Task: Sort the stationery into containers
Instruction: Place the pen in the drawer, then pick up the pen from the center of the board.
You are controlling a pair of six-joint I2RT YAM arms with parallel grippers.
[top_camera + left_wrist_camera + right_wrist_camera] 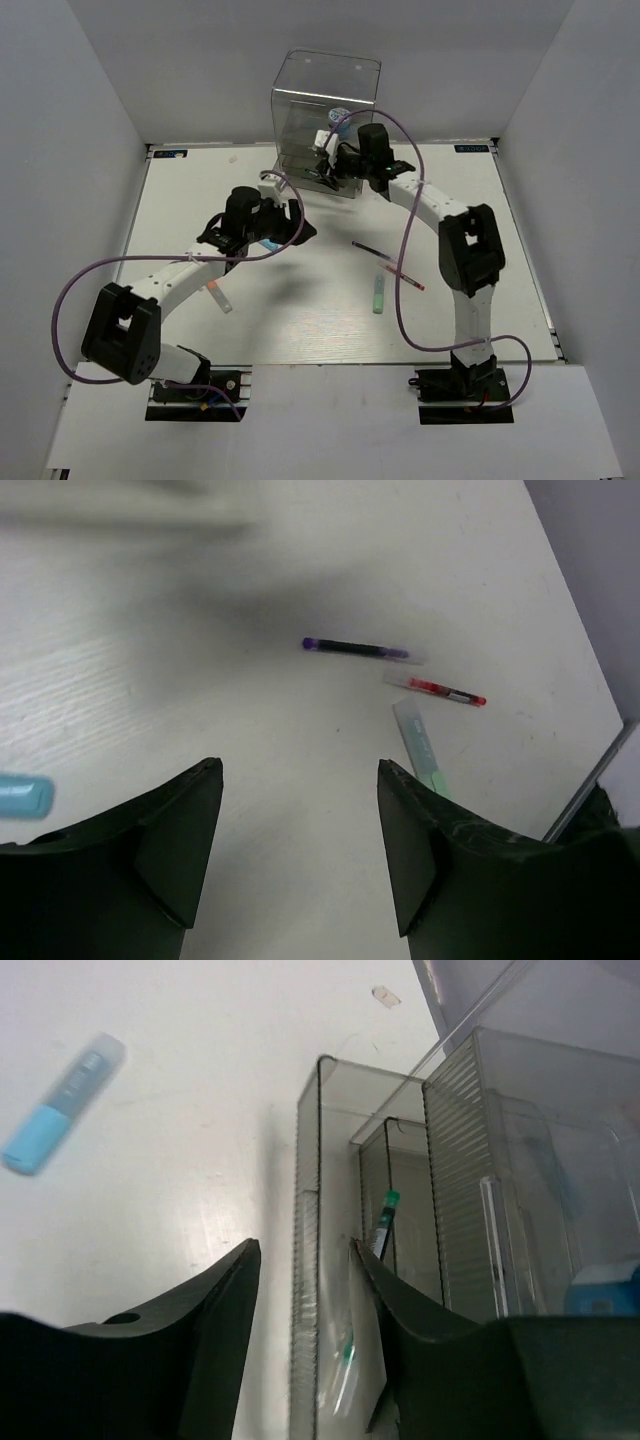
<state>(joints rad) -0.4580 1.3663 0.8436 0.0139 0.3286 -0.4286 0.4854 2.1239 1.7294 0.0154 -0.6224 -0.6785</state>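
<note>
Stationery lies loose on the white surface point(300, 325) in the overhead view: one thin dark pen point(368, 249) and one thin red pen point(410, 280), both slanting far-left to near-right, one green marker point(379, 296) pointing near-to-far, and one orange-capped white marker point(220, 297). The tall clear plastic box point(327, 95) stands at the far edge.

Left wrist: the left claw point(298, 770) gapes, empty, above the surface.

Right wrist: the right claw point(303, 1247) is spread, gripping nothing, beside grey-tinted compartments point(460, 1160); one green-tipped pen point(384, 1218) leans inside.
</note>
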